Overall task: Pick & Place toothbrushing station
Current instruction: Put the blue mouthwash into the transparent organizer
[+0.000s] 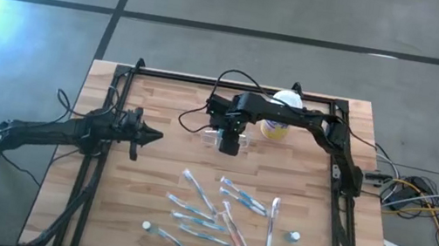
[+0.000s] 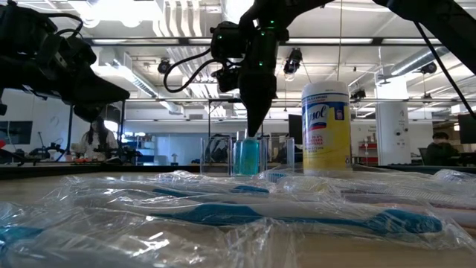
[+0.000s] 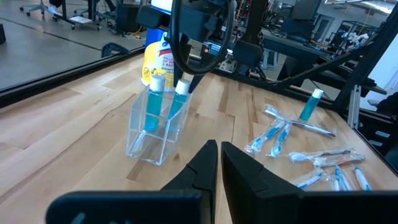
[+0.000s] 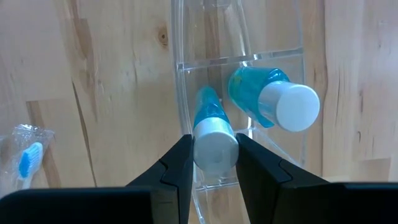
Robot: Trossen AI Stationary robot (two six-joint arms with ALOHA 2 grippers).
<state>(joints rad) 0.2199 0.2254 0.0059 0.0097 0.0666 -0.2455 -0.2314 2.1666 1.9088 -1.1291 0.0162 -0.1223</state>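
Toothbrushing station (image 3: 152, 127), two blue tubes inside — right gripper (image 4: 213, 163) poised at one

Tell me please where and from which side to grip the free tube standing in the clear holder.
Grip the second tube by its white cap, coming from above: it leans in the holder cap-up, walls shielding its body. The right gripper is poised at the neighbouring tube the same way.

Both arms are dark, near black, built of jointed segments with black cables looping along them. The left gripper (image 1: 149, 136) tapers to a point; the right gripper (image 4: 212, 163) has flat, angular matte-black fingers.
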